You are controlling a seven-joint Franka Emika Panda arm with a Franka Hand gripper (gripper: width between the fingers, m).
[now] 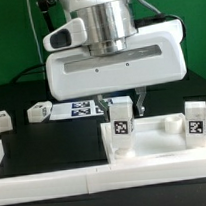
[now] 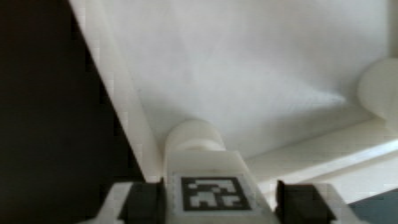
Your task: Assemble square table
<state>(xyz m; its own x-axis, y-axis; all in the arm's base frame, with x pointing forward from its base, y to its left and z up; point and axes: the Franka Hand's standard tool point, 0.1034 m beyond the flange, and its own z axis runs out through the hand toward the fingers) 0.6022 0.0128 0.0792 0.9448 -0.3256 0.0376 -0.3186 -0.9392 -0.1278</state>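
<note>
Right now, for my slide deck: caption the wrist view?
Pincer straddles a tagged leg block over the white square tabletop.

**Bright from above, soft up close**

Strong light falls from overhead in the exterior view. The white tray (image 1: 160, 152) and the arm's white housing (image 1: 113, 65) are nearly blown out. The metal cylinder (image 1: 110, 20) carries a vertical glare streak, and the black table (image 1: 44, 146) swallows detail. Edges are slightly soft. The wrist view is dimmer and blurred. The leg (image 2: 210, 165) nearest the lens is fuzzy, though its tag (image 2: 212, 192) reads, and grey shadow crosses the tray floor.
</note>
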